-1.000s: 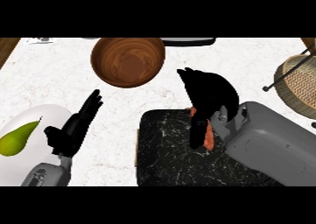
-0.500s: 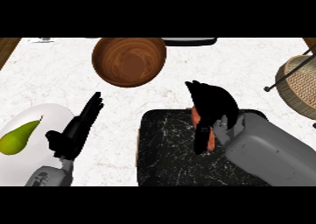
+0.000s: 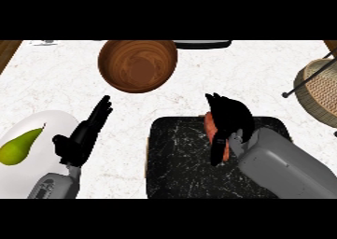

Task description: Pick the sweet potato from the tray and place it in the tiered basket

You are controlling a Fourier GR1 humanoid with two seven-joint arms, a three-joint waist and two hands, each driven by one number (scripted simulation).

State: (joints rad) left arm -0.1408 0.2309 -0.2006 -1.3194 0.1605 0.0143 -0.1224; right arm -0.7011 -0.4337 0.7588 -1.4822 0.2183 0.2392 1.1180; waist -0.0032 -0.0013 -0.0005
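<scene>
The orange sweet potato [image 3: 211, 125] lies on the black marbled tray [image 3: 181, 168], near its far edge. My right hand [image 3: 231, 117] sits on top of it and hides most of it. Its fingers curl over the far end and its thumb runs down the potato's left side, so only orange strips show. The wicker tiered basket [image 3: 325, 91] stands at the right edge, partly cut off, well apart from the hand. My left hand [image 3: 85, 136] rests open on the counter left of the tray, fingers straight and pointing away.
A round wooden bowl [image 3: 137, 65] stands at the back centre. A white plate [image 3: 33, 175] with a green pear [image 3: 17, 146] lies at the left edge, close to my left hand. White marble counter separates tray and basket.
My right hand has drawn back toward me and settled lower over the sweet potato, with the thumb coming round its left side. The left hand has barely shifted.
</scene>
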